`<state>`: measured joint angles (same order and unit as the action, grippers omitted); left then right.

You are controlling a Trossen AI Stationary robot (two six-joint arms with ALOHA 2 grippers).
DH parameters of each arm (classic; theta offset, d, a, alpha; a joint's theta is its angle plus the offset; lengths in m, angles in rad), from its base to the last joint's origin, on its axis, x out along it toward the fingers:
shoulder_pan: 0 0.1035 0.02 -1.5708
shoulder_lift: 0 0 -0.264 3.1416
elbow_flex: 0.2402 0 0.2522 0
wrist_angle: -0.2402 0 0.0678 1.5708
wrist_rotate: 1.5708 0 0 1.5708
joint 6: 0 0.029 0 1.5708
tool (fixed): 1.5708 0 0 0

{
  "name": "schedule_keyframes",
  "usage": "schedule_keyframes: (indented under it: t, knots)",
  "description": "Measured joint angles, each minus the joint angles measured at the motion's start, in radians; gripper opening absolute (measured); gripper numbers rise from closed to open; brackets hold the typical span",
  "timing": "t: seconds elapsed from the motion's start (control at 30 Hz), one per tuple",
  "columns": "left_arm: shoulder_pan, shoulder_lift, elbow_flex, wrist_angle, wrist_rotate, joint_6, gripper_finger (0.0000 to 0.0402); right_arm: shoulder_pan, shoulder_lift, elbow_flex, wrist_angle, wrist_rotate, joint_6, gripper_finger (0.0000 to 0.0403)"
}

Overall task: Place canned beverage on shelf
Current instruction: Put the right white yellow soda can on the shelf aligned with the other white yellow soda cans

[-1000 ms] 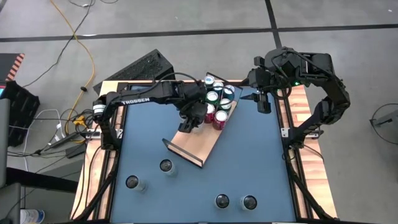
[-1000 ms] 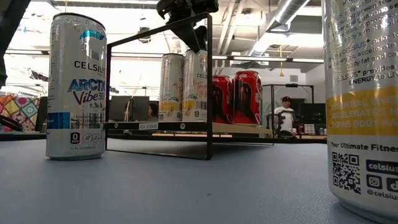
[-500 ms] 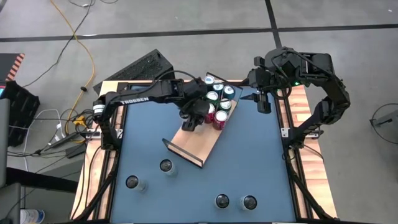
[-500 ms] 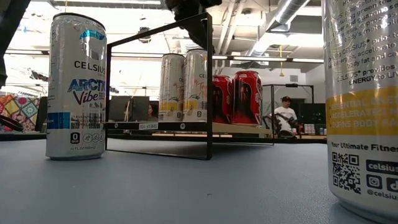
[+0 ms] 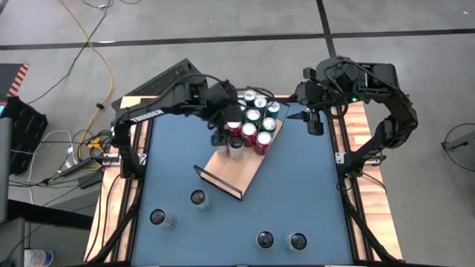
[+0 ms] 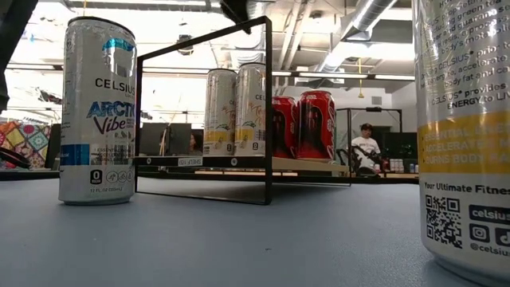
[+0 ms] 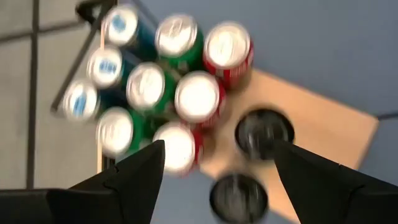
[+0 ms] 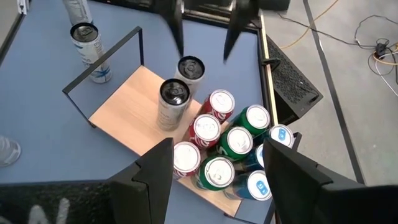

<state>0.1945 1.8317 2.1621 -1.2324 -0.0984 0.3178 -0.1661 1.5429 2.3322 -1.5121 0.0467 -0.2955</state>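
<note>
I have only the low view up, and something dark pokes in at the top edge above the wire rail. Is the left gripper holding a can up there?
Observer: No. The left gripper hangs open and empty above two dark-topped silver cans standing on the shelf.
Operator: How full is the shelf?
Observer: Nine more cans, in rows of red, green and blue, are packed at one end. The other end is bare board.
Operator: And the right arm?
Observer: The right gripper is open and holds nothing, near the right rim of the table, beside the shelf's full end.
</note>
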Motion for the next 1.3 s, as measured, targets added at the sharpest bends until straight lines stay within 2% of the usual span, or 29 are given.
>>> schedule_keyframes:
  t: [0.13, 0.27, 0.37, 0.6, 0.73, 0.9, 1.1, 1.2, 1.3]
  knots:
    - [0.001, -0.021, 0.095, -0.191, 0.0, -0.068, 0.0278, 0.0, 0.0, 0.0, -0.014, 0.0, 0.0, 0.0228]
    - [-0.04, -0.105, 0.021, -0.217, 0.014, -0.127, 0.0256, 0.0, 0.0, 0.0, -0.03, 0.0, 0.0, 0.0228]
    - [-0.092, -0.202, -0.152, -0.112, 0.014, -0.156, 0.0236, 0.0, 0.0, 0.0, -0.029, 0.0, 0.0, 0.0228]
    - [-0.178, -0.444, -0.705, 0.351, -0.019, -0.341, 0.02, 0.0, 0.016, 0.001, -0.016, 0.0, 0.019, 0.0228]
    - [-0.201, -0.518, -0.85, 0.497, 0.039, -0.504, 0.019, 0.012, 0.047, 0.0, -0.024, -0.007, 0.018, 0.0228]
    - [-0.283, -0.53, -0.862, 0.526, 0.073, -0.588, 0.0188, 0.077, 0.055, 0.001, -0.049, -0.05, 0.012, 0.0228]
    - [-0.396, -0.521, -0.782, 0.554, -0.026, -0.598, 0.0187, 0.258, 0.054, 0.0, -0.058, -0.106, 0.063, 0.0228]
    - [-0.433, -0.521, -0.735, 0.569, -0.067, -0.612, 0.0187, 0.352, 0.052, 0.0, -0.058, -0.104, 0.135, 0.0228]
    - [-0.461, -0.521, -0.69, 0.575, -0.061, -0.637, 0.0187, 0.441, 0.055, 0.0, -0.059, -0.099, 0.266, 0.0228]
